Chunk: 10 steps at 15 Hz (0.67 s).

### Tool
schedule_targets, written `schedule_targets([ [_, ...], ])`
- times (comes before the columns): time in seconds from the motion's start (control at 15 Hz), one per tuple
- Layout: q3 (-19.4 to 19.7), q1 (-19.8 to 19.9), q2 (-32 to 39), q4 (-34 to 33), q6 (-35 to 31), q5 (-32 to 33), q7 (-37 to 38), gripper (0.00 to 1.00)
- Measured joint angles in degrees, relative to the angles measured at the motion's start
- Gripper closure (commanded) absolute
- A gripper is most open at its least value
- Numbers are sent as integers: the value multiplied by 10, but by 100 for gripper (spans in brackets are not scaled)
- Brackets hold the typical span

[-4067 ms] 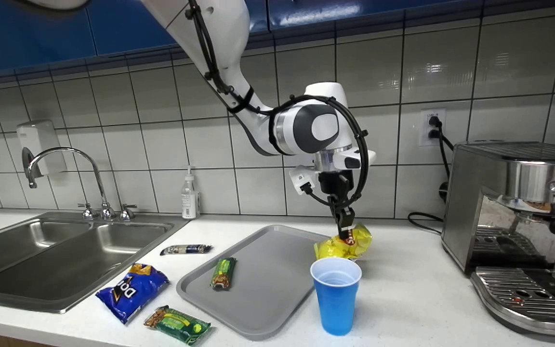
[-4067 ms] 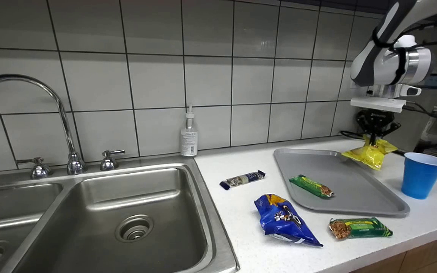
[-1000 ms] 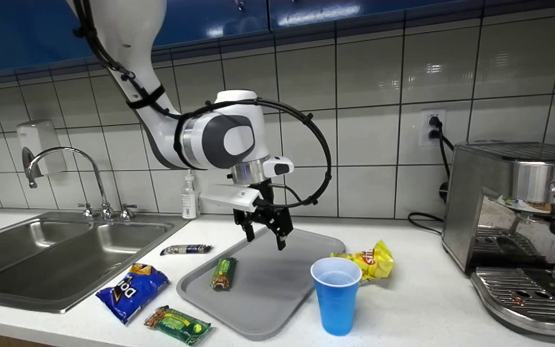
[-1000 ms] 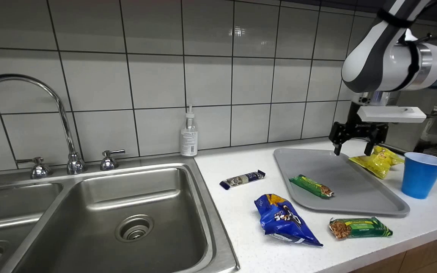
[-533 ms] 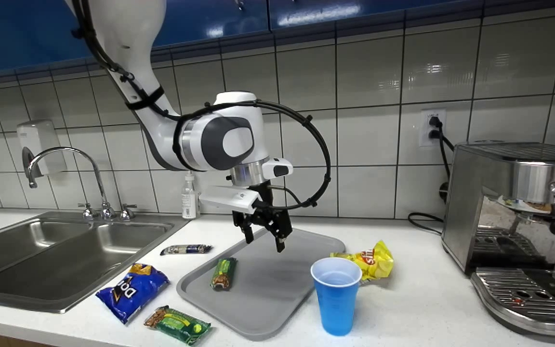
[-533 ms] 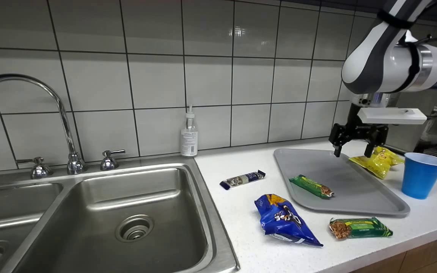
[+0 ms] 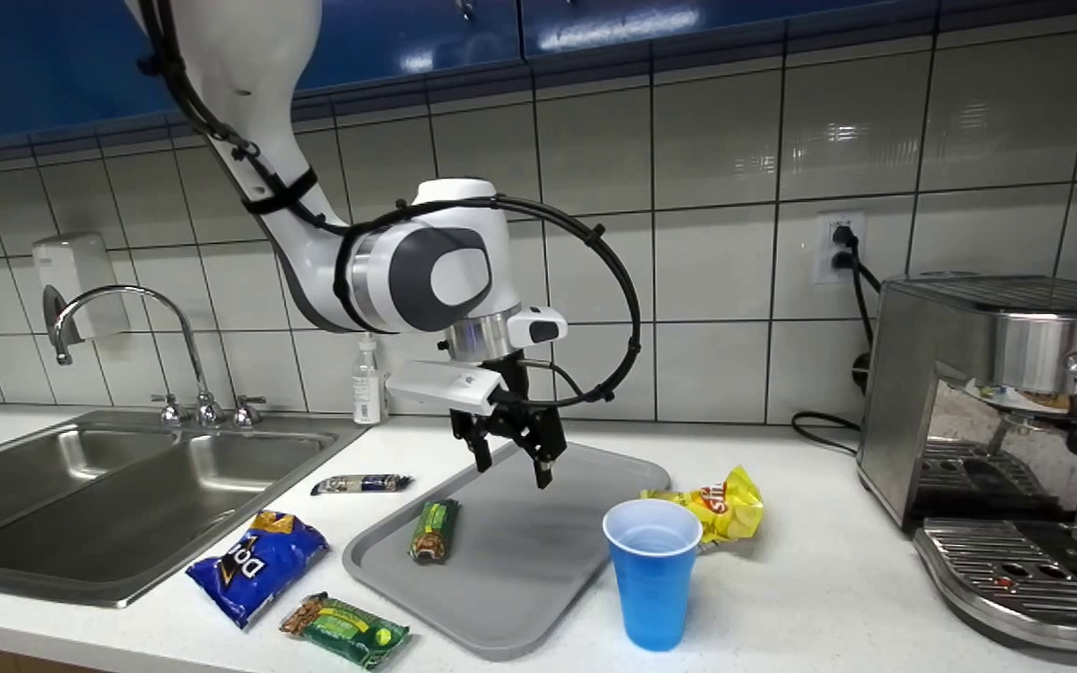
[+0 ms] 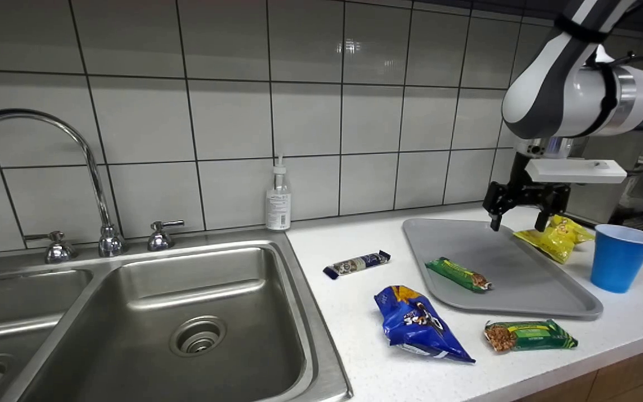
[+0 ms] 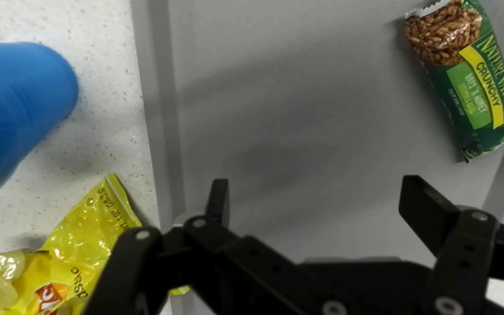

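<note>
Blue cabinets [image 7: 408, 37]: and there's glare, a white streak low on the glossy right side!
Wall tiles [image 7: 711, 262]: dim up top, brighter lower down, small reflections glinting towards the right.
Sink [image 8: 148, 340]: pale sheen along the far basin walls.
Tray [image 9: 287, 109]: broad, soft-edged shadows in the wrist view, light from overhead.
Gripper [image 9: 315, 181]: dark up close, nearest parts slightly soft.
Blue cup [image 8: 623, 259]: leaning near the right edge, wide-angle stretch!

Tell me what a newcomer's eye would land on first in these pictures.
Probably the white robot arm, its open, empty tool hanging over the grey tray. Next, the bright blue cup standing beside that tray, with the yellow chip bag near it at the tray's edge. A blue snack bag lies between sink and tray.
</note>
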<state>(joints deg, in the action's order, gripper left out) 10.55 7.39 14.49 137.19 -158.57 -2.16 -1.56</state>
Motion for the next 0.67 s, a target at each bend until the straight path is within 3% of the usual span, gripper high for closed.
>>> schedule_targets([
  [0.67, -49, -27, 1, 27, -88, 49, -44, 0],
])
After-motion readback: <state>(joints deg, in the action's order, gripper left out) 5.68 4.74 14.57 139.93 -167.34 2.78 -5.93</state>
